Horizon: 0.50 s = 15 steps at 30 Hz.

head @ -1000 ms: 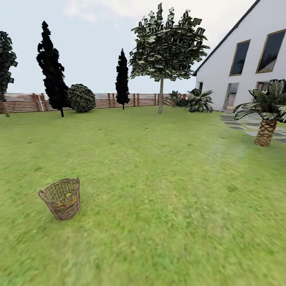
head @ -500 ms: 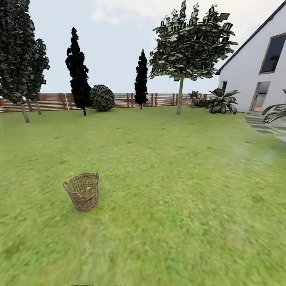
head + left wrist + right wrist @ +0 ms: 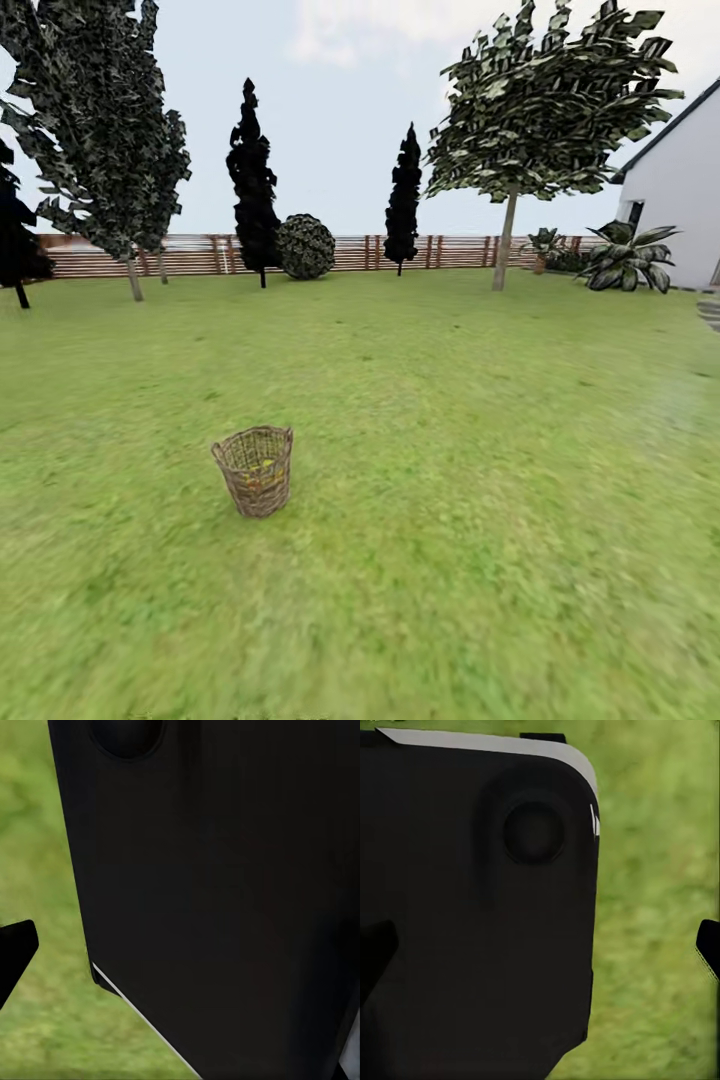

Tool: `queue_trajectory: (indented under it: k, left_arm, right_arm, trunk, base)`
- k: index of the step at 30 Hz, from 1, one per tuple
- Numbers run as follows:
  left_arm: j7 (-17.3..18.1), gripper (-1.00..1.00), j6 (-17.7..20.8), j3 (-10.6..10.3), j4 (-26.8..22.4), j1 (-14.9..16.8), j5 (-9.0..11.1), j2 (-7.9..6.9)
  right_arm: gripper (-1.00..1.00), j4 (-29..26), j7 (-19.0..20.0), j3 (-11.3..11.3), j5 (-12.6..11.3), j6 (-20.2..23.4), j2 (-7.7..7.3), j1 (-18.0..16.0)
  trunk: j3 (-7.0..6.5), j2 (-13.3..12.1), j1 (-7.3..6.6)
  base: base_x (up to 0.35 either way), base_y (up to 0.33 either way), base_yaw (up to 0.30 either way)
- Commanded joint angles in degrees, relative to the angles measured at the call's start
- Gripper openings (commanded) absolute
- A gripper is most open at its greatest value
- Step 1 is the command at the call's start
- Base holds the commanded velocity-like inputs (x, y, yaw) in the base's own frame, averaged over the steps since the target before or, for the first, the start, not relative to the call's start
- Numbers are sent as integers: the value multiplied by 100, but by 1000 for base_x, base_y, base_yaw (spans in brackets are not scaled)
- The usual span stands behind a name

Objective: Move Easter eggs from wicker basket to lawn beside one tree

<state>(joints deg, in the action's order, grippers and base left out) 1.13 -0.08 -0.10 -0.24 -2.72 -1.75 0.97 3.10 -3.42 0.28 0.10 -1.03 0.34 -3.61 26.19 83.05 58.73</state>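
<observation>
The wicker basket (image 3: 255, 483) is standing upright on the lawn (image 3: 450, 520), out in the open and well apart from every tree, with yellow specks of the Easter eggs (image 3: 258, 480) glinting through its weave. It is sitting ahead of the robot, too far for any reach, so the job at hand is judged to be driving closer. A grey-trunked tree (image 3: 505, 245) is rising by the fence (image 3: 200, 255) and could be serving as the drop spot. In the right wrist view the fingers are spread wide and holding nothing; in the left one only one fingertip stands out from the dark robot bodywork, so I cannot tell how far the left fingers are spread or whether they are holding anything.
</observation>
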Motion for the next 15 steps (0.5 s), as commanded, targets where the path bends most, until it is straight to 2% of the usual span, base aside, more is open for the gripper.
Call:
queue_trajectory:
  k: [1, 15]
  left_arm:
    - [10, 100, -1, 1, -3, 0, -18, 0]
    - [10, 100, -1, 1, -3, 0, -18, 0]
  right_arm:
    - [100, 15, -19, 2, 1, -11, 2, -8]
    - [100, 15, -21, -2, -29, -11, 2, -9]
  trunk:
    - [4, 3, 0]
    - [4, 3, 0]
  base:
    - [0, 0, 300]
    - [0, 0, 300]
